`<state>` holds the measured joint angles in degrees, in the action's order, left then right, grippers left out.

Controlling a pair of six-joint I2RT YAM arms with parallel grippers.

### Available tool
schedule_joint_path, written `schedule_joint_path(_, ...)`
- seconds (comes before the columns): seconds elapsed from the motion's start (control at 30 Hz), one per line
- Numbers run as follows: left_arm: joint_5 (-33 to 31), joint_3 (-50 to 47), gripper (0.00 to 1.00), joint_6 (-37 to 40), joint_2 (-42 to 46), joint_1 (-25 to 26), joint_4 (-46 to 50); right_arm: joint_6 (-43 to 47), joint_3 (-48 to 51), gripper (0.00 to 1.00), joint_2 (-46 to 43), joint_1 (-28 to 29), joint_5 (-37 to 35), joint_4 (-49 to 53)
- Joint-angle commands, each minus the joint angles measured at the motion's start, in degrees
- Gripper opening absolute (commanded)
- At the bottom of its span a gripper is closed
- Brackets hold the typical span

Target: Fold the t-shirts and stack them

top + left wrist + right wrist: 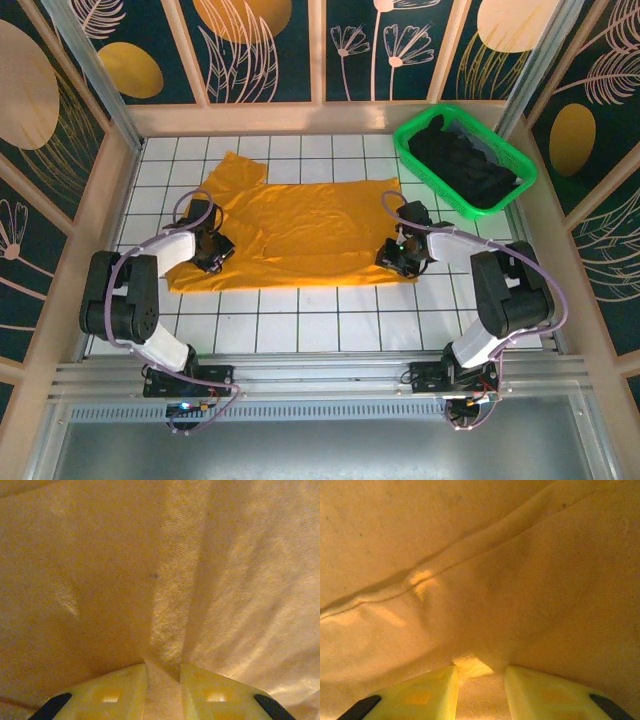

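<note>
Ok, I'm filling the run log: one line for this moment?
left gripper: shut on orange shirt | right gripper: part open on orange shirt | black shirts: in basket

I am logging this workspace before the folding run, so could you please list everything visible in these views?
orange-yellow t-shirt: one, orange-yellow, spread flat on the middle of the table.
black t-shirts: a heap, count unclear, black, inside the basket.
basket: one, green mesh, far right corner of the table.
table: one, white grid squares, under everything.
wall panels: several, dark with gold plant prints, around the table.
left gripper: one, yellow fingers, pinching the orange-yellow t-shirt near its left edge.
right gripper: one, yellow fingers, part open on the same shirt near its right edge.
</note>
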<state>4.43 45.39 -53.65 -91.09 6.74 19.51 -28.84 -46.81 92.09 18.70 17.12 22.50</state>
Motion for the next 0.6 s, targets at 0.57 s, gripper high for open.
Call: schedule_joint_path(0.57, -6.29, -15.5, 0.27, -1.9, 14.92, -0.15, 9.19, -8.22, 10.76, 0.37, -8.03, 6.32, 3.54, 20.67)
